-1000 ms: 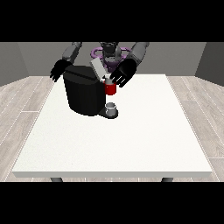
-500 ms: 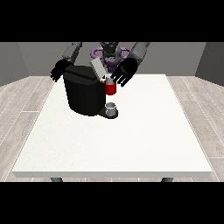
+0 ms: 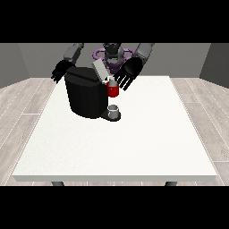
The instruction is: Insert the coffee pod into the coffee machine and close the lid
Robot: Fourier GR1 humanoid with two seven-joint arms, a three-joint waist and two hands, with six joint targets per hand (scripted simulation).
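Note:
The black coffee machine stands on the table's far left part. Its grey lid is tilted up and open. A red thing at the machine sits at its front right, with a small grey thing just above it; I cannot tell it for the pod. The hand at the view's right hovers beside the lid and above the red thing, fingers spread and straight, holding nothing. Behind the machine's left top corner, the hand at the view's left hangs with relaxed fingers.
A grey cup-like thing stands on the machine's base under the red thing. The white table stretches towards the camera, and its edges drop to a wooden floor. The robot's body is behind the far edge.
The hand at the view's right has shifted very slightly by the lid. The machine, the lid and the other hand look the same.

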